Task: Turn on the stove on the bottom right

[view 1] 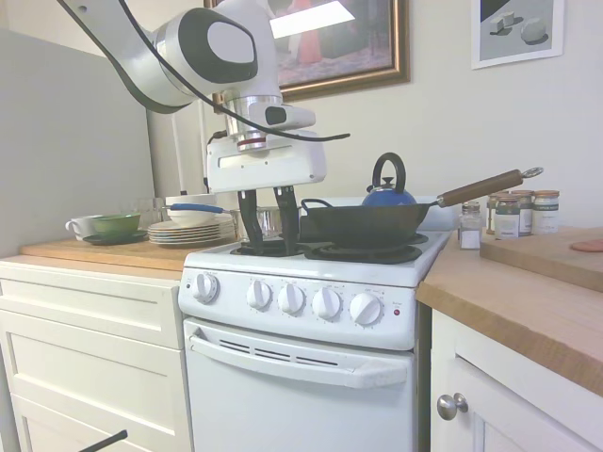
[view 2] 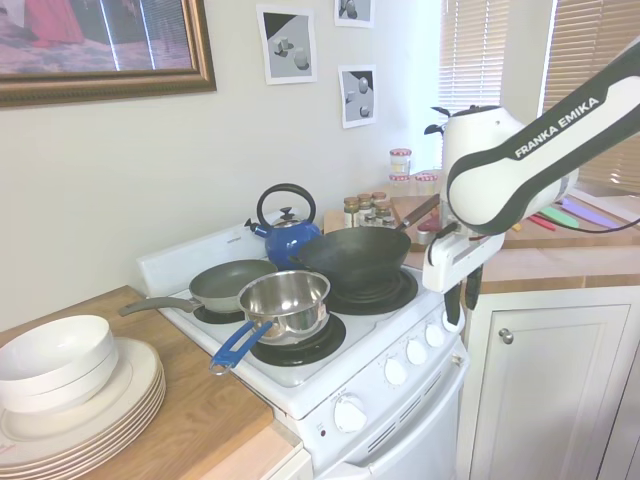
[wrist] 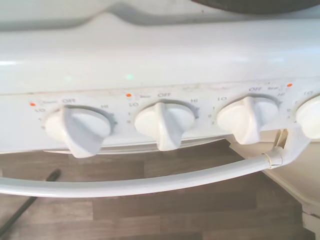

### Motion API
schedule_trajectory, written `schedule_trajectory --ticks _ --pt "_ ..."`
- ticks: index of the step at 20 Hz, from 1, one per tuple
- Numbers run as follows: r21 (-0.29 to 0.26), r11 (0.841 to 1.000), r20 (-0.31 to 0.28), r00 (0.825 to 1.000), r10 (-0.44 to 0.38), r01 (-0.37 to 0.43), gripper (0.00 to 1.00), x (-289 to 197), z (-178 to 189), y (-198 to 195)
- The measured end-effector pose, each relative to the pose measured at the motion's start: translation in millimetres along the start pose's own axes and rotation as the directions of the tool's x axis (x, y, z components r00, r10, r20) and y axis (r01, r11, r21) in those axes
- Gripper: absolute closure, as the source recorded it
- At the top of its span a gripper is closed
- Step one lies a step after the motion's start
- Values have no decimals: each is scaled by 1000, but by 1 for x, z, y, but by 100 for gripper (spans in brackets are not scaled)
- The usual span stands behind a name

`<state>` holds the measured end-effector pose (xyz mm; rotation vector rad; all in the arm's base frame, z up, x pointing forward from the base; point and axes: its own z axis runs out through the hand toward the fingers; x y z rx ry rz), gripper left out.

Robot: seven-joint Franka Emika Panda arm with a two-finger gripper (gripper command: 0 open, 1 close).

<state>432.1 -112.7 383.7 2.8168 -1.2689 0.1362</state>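
My claw hangs with its dark fingers pointing down and spread apart, pinching nothing, just above the front edge of the stove and over its knob panel. The stove stands between two stretches of wooden surface, and its five round white knobs sit in a row along the front, with a small red light just beyond the last knob. In the wrist view three knobs show close up, each with OFF printed above it, and the white oven-door handle curves below them. On the stove's burners sit a black wok with a wooden handle, a blue kettle behind it, a steel saucepan with a blue handle, and a grey frying pan. Beside the stove, stacked plates carry white bowls.
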Motion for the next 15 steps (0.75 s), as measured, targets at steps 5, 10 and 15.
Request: schedule_trajectory --ticks 5,10,15 --pt "14 1000 9 1000 10 -10 0 -6 -5 -3" --pt "13 1000 25 999 22 -22 0 -10 3 0" --pt "19 999 25 999 30 -31 0 -10 4 2"
